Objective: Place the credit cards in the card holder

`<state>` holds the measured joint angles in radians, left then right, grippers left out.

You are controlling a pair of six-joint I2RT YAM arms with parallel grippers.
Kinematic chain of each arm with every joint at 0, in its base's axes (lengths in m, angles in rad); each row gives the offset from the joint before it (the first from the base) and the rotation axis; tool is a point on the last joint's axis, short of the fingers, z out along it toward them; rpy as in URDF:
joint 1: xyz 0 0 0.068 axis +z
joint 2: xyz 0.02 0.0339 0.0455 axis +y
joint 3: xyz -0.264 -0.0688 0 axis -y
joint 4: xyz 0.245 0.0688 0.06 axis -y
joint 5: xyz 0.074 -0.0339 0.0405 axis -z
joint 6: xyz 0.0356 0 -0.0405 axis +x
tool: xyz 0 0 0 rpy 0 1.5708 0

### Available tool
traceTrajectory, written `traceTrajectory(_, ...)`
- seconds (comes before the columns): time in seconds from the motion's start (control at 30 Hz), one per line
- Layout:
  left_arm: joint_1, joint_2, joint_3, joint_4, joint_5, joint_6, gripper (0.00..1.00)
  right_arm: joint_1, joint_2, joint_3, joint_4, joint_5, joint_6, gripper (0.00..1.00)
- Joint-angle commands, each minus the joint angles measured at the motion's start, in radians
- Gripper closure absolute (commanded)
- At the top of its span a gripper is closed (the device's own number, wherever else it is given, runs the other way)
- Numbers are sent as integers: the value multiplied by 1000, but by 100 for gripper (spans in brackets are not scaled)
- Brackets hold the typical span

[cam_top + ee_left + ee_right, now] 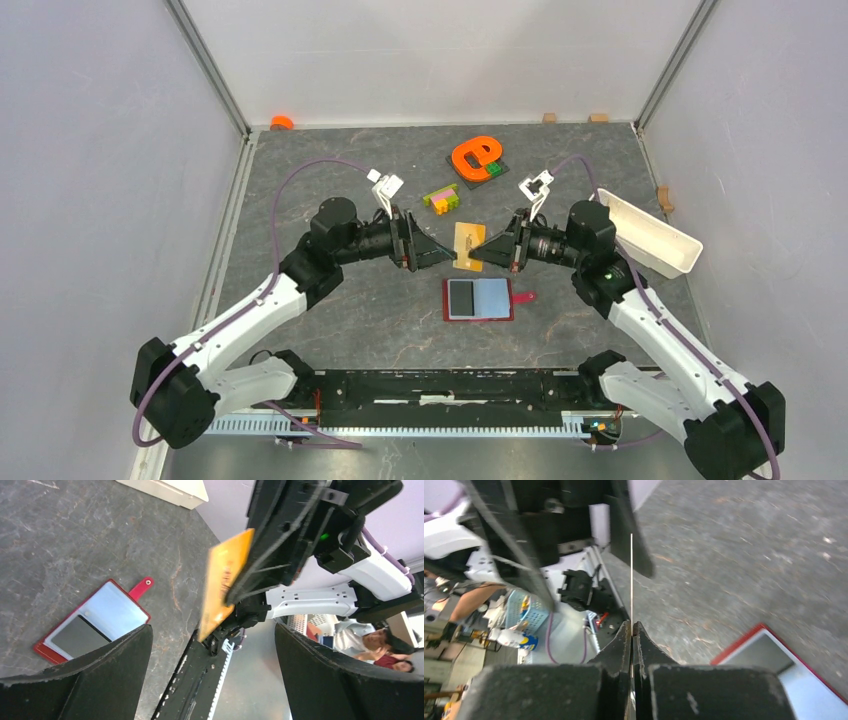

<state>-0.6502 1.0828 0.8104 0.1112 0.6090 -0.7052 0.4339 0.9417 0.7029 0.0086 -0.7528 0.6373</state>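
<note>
Presently the credit card (467, 245) is pinched by the right fingers (631, 641), the left fingers (441, 253) spread wide at its left edge. Released early, it could be dropped — missing the card holder (478, 298).

No legible text, brand or number in any view. Thin orange-yellow rectangular card (222, 585): dark print on its face, too blurred to read. Orange plastic piece (462, 160): shaped like a lowercase "e".

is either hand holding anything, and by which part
The right hand pinches an orange credit card by one edge. The left hand is open, facing the card, and holds nothing.
</note>
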Motion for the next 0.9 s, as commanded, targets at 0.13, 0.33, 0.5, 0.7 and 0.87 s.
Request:
traceTrajectory(0.13,-14,-32,-58,223,36,-187,19,81,6,22,213,-112,94,100)
traceTrajectory(0.33,-16,-51,-78,243,50,-206,52,95,21,15,211,-121,94,100)
traceTrajectory(0.5,-30,-4,-73,245,111,-217,52,98,24,12,209,-123,90,100)
traceTrajectory(0.7,-57,26,-59,254,126,-214,77,100,27,9,197,-125,77,100)
traceTrajectory(0.87,-57,16,-98,233,30,-206,98,90,31,89,-135,50,-148,49)
